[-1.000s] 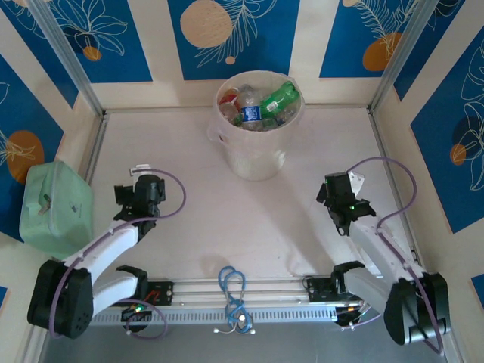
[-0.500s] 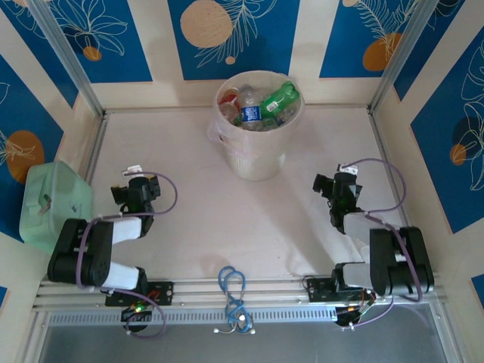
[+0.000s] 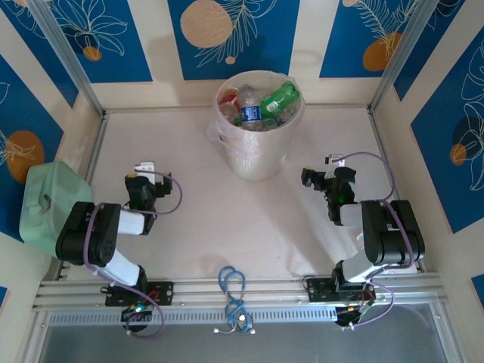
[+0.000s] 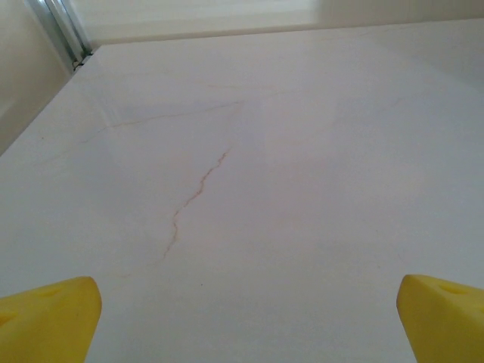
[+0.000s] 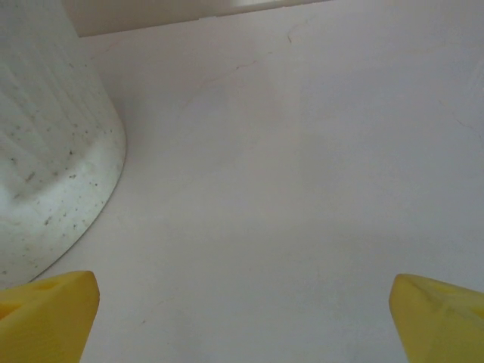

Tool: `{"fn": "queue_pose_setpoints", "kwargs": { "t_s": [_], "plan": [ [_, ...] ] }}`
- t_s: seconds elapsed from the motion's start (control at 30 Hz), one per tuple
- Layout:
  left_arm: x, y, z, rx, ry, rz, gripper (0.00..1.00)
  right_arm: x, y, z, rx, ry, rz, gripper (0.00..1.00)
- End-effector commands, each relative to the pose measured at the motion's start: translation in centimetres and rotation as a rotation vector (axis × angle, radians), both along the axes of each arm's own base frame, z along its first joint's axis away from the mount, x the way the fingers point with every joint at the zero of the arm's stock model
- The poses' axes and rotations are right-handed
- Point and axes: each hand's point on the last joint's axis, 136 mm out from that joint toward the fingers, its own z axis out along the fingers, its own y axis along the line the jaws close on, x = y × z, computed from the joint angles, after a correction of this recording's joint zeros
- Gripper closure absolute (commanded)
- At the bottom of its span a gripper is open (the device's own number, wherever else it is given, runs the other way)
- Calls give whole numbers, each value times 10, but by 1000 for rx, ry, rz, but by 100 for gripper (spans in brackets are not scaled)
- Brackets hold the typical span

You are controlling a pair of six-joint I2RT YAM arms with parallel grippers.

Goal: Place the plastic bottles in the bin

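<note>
Both grippers stand wide open with nothing between their yellow fingertips: the left gripper [image 4: 246, 321] looks over bare table [image 4: 287, 189], and the right gripper [image 5: 242, 318] does the same with the bin wall at its left. From above, each arm is folded close over its base, just ahead of the near rail where a blue cable loop [image 3: 231, 283] lies. That tucked pose with jaws apart reads as a rest position, not a reach.

Left of the left arm, a mint box [image 3: 47, 203] leans against the side wall, out of the working area.

Farther on, at the far middle of the table, sits the bin [image 3: 261, 155], likely placed there so either arm can get to it. The right gripper is near its base but not touching.

All the bottles [image 3: 261, 106] I can see are inside it, heaped up to the rim within the liner [image 3: 219, 136]. A green one lies on top towards the far right edge. The job looks finished; the high pile is the only risk, since a top bottle could roll off.
</note>
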Motion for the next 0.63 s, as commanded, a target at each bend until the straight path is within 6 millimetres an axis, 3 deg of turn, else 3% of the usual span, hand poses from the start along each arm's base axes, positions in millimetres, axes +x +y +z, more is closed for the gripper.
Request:
{"fn": "queue_pose_setpoints", "kwargs": {
  "t_s": [0.0,0.6],
  "plan": [
    [5,-6,11,10,-43,-31,0,5,5,13,-15,-53,31,1],
    [9,-28,8,10,-15,-171,0,5,6,13,-12,-52,46,1]
  ]
}}
